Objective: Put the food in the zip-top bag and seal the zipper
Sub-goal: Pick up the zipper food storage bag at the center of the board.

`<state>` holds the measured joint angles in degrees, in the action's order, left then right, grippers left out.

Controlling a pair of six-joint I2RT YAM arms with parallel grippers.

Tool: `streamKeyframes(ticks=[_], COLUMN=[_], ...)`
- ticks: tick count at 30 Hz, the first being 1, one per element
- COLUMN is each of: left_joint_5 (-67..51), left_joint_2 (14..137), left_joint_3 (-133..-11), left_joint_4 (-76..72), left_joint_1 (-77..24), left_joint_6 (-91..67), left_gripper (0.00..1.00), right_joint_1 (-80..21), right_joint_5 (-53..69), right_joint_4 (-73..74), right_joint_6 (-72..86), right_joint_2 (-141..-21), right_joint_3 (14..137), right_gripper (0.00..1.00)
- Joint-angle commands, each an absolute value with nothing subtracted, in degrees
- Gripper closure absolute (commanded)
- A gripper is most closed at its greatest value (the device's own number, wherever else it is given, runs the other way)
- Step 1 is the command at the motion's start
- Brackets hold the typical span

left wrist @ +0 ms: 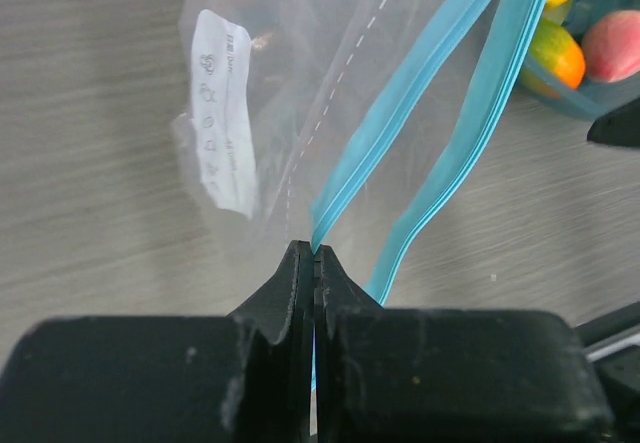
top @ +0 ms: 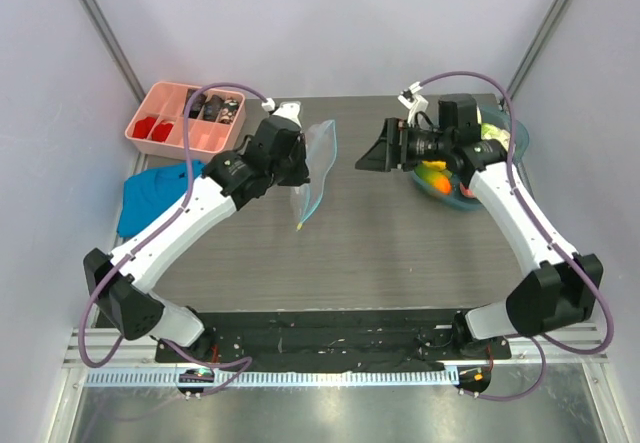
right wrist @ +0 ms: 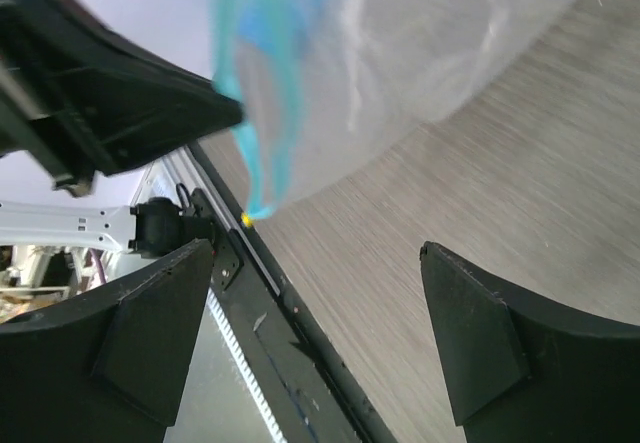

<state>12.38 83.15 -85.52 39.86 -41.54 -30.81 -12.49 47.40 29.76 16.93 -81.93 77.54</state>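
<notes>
The left gripper (left wrist: 314, 255) is clamping fully closed on one strip of the zipper (left wrist: 468, 123), holding the bag (top: 318, 168) up over the table (top: 400, 253). The right gripper (top: 372, 155) is facing the bag with its jaws wide apart, gripping nothing. The food (top: 438, 175) is lying in the bowl (top: 518, 138) beyond.

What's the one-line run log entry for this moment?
left claw: shut on zipper | zip-top bag: held up, mouth open | right claw: open, empty, facing bag | food: in teal bowl

One zip-top bag (top: 318, 163), one teal bowl (top: 465, 206), one blue cloth (top: 150, 198) — and one pink compartment tray (top: 140, 113)
</notes>
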Motion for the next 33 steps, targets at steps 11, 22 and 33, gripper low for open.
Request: streamKeyframes(ticks=[11, 22, 33], left_joint_5=[-3.7, -1.7, -5.1], left_joint_2=[86.1, 82.3, 79.2], left_joint_3=[-87.9, -80.5, -75.1], left_joint_4=[34.6, 24.7, 19.6], left_joint_1=[-31.0, -29.7, -27.1], left_joint_6=[-54.1, -62.6, -70.8], left_gripper=[1.0, 1.0, 1.0], right_joint_1=[-26.4, -31.0, -32.7], right_joint_5=[18.2, 13.0, 11.4], right_joint_4=[11.1, 2.4, 3.5], right_joint_6=[33.6, 42.5, 39.5], right_joint_2=[-73.8, -80.1, -81.8], right_joint_3=[67.2, 67.9, 63.6], right_gripper=[0.1, 0.23, 0.39])
